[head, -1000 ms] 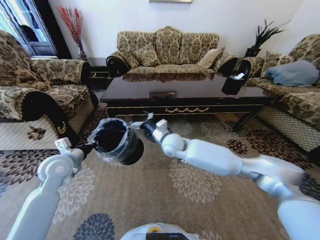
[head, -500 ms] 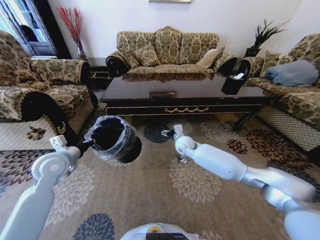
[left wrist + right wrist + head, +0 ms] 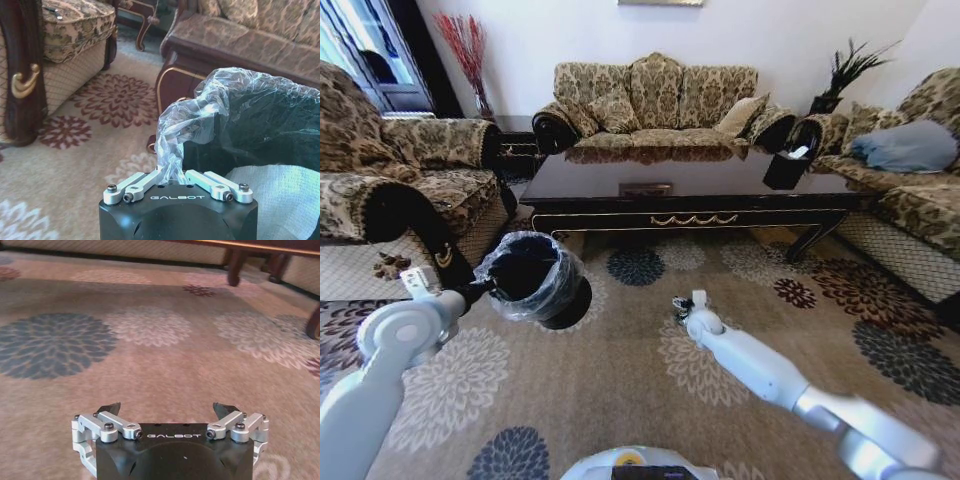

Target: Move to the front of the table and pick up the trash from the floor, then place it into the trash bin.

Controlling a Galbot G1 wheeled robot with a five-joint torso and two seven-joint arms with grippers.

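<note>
1. Nearest on the left, the robot's left arm reaches forward and ends at the left gripper (image 3: 172,176), whose fingers are pinched tight on a bunched fold of the clear plastic liner (image 3: 175,132).
2. That grip carries the trash bin (image 3: 533,280) raised above the floor (image 3: 620,390); the bin is tilted with its dark mouth toward the camera. In the left wrist view, white paper (image 3: 280,200) lies inside the bin.
3. On the right, the right arm stretches forward low over the carpet to the right gripper (image 3: 684,303), right of the bin and well apart from it.
4. In the right wrist view its fingers (image 3: 111,408) are spread wide with nothing between them, over bare carpet with a navy flower medallion (image 3: 52,344) farther off.
5. Beyond both grippers, the table (image 3: 690,190) runs left to right across the middle of the room, its gold trim facing the robot.
6. On the table's far right end stands a small black box (image 3: 787,165) with white tissue.
7. Patterned sofas (image 3: 655,100) ring the table at far, left and right.
</note>
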